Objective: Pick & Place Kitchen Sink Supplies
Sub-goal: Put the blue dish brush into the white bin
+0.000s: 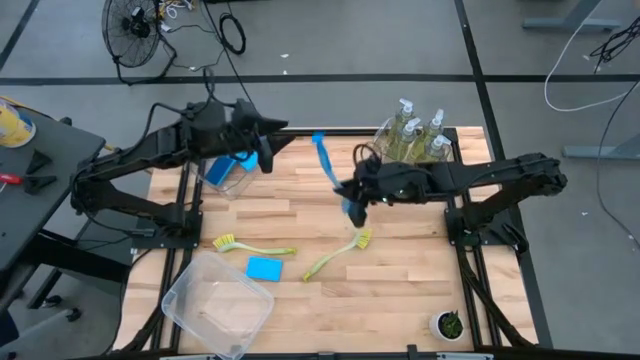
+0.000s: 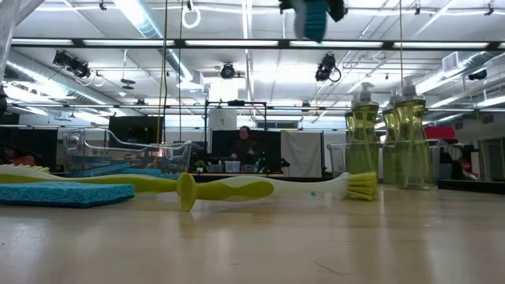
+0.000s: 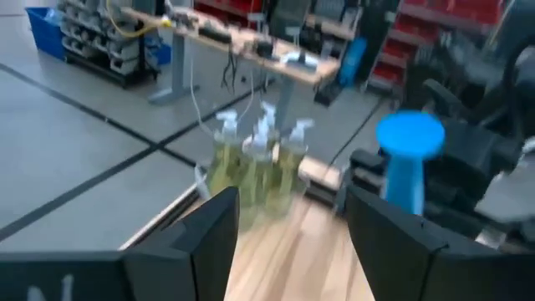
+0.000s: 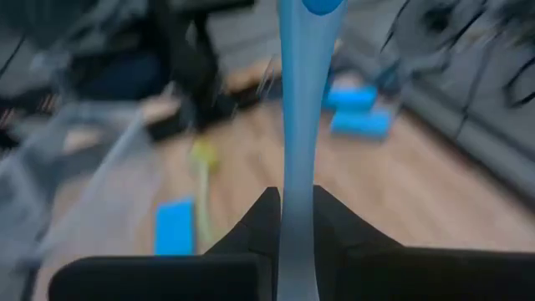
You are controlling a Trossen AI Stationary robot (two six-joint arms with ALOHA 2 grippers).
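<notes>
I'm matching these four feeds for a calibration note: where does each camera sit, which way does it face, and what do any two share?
High: overhead, facing straight down on the wooden table; both arms show.
Low: at tabletop height, facing level across; no arm clearly shows.
Left wrist: on the left arm, facing past the open left hand.
Right wrist: on the right arm; right hand grips the long-handled blue dish brush.
Shared: the clear pump soap bottles appear in high, low and left wrist.
</notes>
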